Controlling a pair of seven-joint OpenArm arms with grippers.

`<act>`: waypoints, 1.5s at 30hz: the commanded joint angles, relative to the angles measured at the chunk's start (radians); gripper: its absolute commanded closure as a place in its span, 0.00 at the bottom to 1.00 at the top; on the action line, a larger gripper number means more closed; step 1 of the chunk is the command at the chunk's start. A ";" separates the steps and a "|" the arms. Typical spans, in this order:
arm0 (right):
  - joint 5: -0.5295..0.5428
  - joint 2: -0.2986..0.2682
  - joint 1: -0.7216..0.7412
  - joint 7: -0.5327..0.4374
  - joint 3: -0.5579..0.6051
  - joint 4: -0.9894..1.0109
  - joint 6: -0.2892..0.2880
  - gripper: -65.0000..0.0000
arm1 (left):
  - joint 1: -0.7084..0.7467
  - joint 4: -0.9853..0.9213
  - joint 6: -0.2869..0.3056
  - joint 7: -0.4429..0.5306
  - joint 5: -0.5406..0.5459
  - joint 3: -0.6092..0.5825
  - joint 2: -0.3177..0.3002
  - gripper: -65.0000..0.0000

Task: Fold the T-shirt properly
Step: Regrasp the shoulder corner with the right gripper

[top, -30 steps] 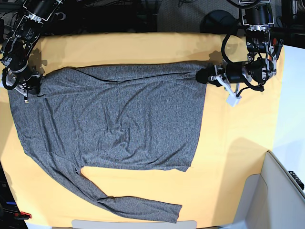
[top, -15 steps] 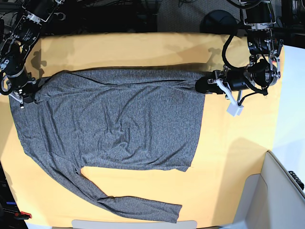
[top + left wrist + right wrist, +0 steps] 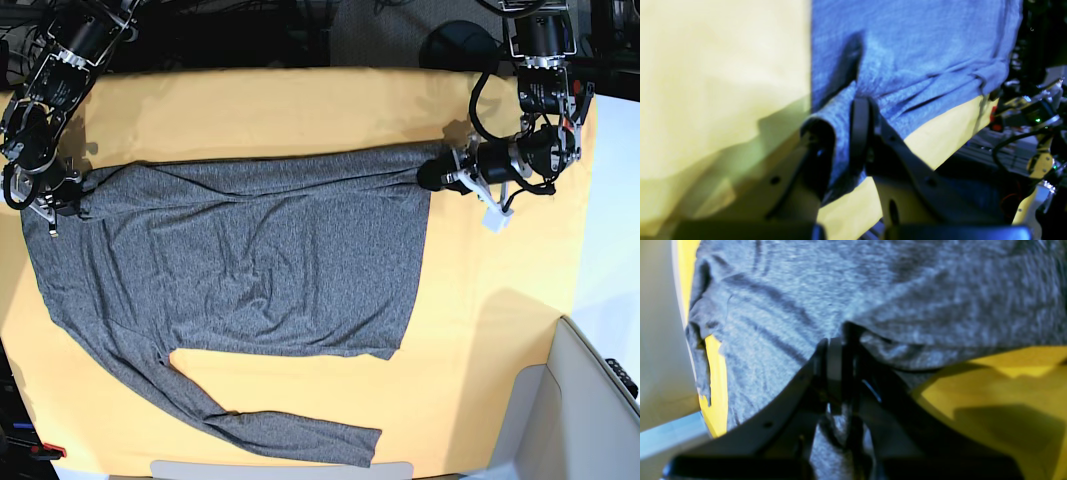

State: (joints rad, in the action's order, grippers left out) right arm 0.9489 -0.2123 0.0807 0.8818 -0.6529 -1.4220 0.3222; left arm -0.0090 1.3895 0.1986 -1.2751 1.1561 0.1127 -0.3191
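Base view: grey T-shirt [image 3: 270, 270] lies across yellow cloth [image 3: 500, 370], far edge folded over in narrow band, one sleeve stretched out toward near side. I have left gripper [image 3: 432, 182] pinching shirt fabric at far corner on view's right. My right gripper [image 3: 75, 208] pinches fabric at opposite far corner. Left wrist view: fabric bunches around pressed fingertips [image 3: 862, 110], shadow beside them.

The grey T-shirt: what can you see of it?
The T-shirt looks like soft, speckled dark-grey knit. It lies partly folded on the yellow cloth, its top edge turned over in creases. One long sleeve stretches out near the bottom. The left tool and right tool each pinch fabric, one at each top corner.
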 commanded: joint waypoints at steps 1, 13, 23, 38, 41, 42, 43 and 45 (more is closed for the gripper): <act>0.006 -0.019 0.015 -0.016 -0.002 -0.009 -0.008 1.00 | -0.019 0.004 0.002 0.013 0.018 0.003 -0.016 0.99; 0.005 -0.028 0.015 -0.008 0.029 -0.007 -0.010 0.81 | -0.056 -0.011 0.003 -0.061 0.022 0.000 -0.018 0.70; 0.009 -0.045 0.069 0.098 0.057 -0.001 -0.010 0.52 | -0.053 -0.011 0.003 -0.067 0.022 0.000 -0.018 0.70; 0.012 -0.126 0.092 0.161 0.060 -0.079 -0.010 0.52 | -0.050 -0.011 0.003 -0.068 0.022 0.000 -0.018 0.70; 0.012 -0.131 0.092 0.211 0.055 -0.079 -0.010 0.52 | -0.050 -0.011 0.003 -0.068 0.022 -0.001 -0.018 0.70; 0.011 -0.131 0.090 0.222 0.055 -0.079 -0.010 0.52 | -0.050 -0.011 0.003 -0.068 0.022 -0.001 -0.018 0.70; 0.011 -0.137 0.089 0.228 0.055 -0.079 -0.010 0.52 | -0.050 -0.011 0.003 -0.068 0.022 -0.001 -0.018 0.70; 0.011 -0.166 0.086 0.230 0.054 -0.079 -0.010 0.52 | -0.050 -0.011 0.003 -0.068 0.022 -0.001 -0.018 0.70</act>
State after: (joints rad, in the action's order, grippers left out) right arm 0.9489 -0.3408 0.1455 1.1301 -0.5907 -1.4803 0.3183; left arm -0.0444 1.3640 0.2020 -1.3350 1.1629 0.1112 -0.3248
